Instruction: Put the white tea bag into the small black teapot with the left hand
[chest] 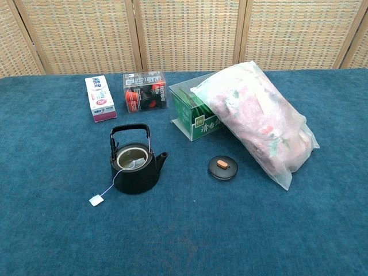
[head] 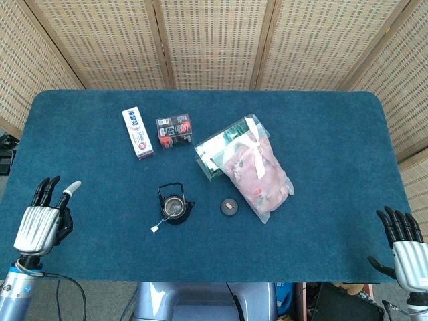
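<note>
the white tea bag (chest: 131, 156) lies inside the small black teapot (chest: 135, 167), visible through the open top. its string runs over the pot's rim and down the left side to a small white paper tag (chest: 96, 200) lying on the blue table cover (chest: 184, 241), just beside the pot's base. the teapot stands upright near the table's front centre, handle raised, spout pointing right.

the teapot lid (chest: 222, 167), black with an orange-brown knob, lies flat on the cloth to the right of the pot, apart from it.

behind the lid, a clear plastic bag of pink items (chest: 259, 118) leans across a green box (chest: 198, 118). further left along the back stand a black and red carton (chest: 145, 91) and a white and pink box (chest: 100, 98).

the left hand (head: 43, 219) shows only in the head view, at the table's left front edge, well apart from the teapot. its fingers are extended, slightly spread, and hold nothing.

the right hand (head: 402, 244) shows at the right front corner, off the table edge, fingers extended and apart, holding nothing.

a woven screen (chest: 184, 34) stands behind the table.
</note>
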Motion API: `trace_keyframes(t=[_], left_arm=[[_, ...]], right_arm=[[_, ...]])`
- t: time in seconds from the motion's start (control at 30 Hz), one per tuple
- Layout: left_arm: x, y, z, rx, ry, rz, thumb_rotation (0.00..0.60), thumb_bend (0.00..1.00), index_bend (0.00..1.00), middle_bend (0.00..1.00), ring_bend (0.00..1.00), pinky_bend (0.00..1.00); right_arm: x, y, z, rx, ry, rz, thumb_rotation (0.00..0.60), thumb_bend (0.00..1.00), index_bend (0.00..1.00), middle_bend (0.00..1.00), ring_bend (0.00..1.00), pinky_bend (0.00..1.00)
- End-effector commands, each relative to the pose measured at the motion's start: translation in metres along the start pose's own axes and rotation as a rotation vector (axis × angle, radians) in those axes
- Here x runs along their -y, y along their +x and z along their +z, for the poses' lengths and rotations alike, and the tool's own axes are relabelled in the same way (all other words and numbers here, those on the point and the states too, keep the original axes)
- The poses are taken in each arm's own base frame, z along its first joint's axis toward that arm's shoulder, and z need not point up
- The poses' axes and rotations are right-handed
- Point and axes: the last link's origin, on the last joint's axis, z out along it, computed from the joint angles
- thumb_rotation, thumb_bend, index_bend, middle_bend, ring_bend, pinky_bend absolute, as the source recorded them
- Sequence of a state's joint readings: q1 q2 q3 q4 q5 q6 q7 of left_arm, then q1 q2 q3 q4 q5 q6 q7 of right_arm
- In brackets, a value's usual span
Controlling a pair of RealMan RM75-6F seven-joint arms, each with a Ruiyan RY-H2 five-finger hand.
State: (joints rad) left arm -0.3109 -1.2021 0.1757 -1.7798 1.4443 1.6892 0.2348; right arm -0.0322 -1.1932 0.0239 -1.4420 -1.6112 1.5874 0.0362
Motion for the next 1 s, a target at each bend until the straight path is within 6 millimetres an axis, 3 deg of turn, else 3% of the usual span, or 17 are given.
trace_keyframes(t=[0.03,0.33,1.0], left_arm=[[0.015,0.001,-0.021,0.008,0.049,-0.005,0.596,0.36,0.09,0.0,0.0,0.0],[0.024,-0.001,-0.036,0.035,0.066,-0.012,0.506,0.26,0.0,0.0,0.0,0.0],[0.022,-0.006,-0.043,0.071,0.081,0.012,0.503,0.26,0.0,0.0,0.0,0.0]], right_arm=[[0.004,-0.001,0.001,0.0,0.019,-0.002,0.6,0.07,0.09,0.11,0.0,0.08],[0.006,-0.002,0.004,0.01,0.025,-0.002,0.6,0.07,0.09,0.11,0.0,0.08],[0.006,-0.003,0.003,0.018,0.017,-0.005,0.6,0.07,0.09,0.11,0.0,0.08]])
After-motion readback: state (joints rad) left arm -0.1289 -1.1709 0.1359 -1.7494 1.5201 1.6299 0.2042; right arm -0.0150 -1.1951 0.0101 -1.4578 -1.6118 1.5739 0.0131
